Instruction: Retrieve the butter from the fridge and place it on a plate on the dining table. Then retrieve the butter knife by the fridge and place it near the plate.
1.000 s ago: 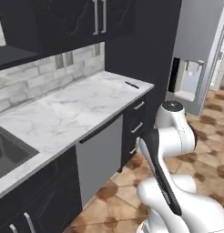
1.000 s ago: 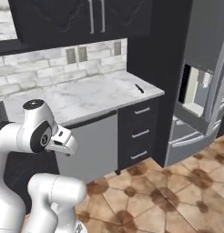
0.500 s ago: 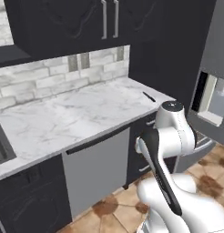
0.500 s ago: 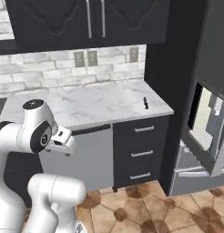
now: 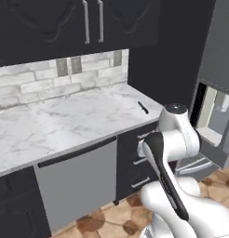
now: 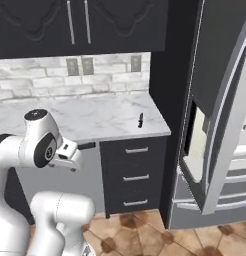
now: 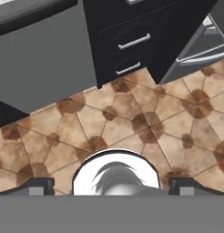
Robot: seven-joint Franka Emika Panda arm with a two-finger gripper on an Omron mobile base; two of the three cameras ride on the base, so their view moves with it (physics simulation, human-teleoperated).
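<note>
The butter knife (image 5: 143, 107), slim and all dark, lies on the marble counter (image 5: 65, 123) near its right end; in the right base view the butter knife (image 6: 140, 120) sits just left of the fridge (image 6: 222, 100). The tall grey fridge (image 5: 218, 69) has a door ajar, with white interior showing. My gripper (image 7: 112, 184) is folded in close to the arm, points down at the floor and is open, its fingertips (image 7: 38, 185) wide apart with nothing between them. The butter, the plate and the dining table are out of view.
Dark drawers (image 6: 135, 176) sit under the counter's end beside the fridge. A grey appliance front (image 5: 77, 183) stands left of them. Dark wall cabinets (image 5: 88, 23) hang over the counter. Brown tiled floor (image 7: 109, 120) lies ahead of the base.
The whole picture has shifted: the base has moved, bringing the counter's end, the knife and the fridge closer and more central. The gripper stays open and folded in.
</note>
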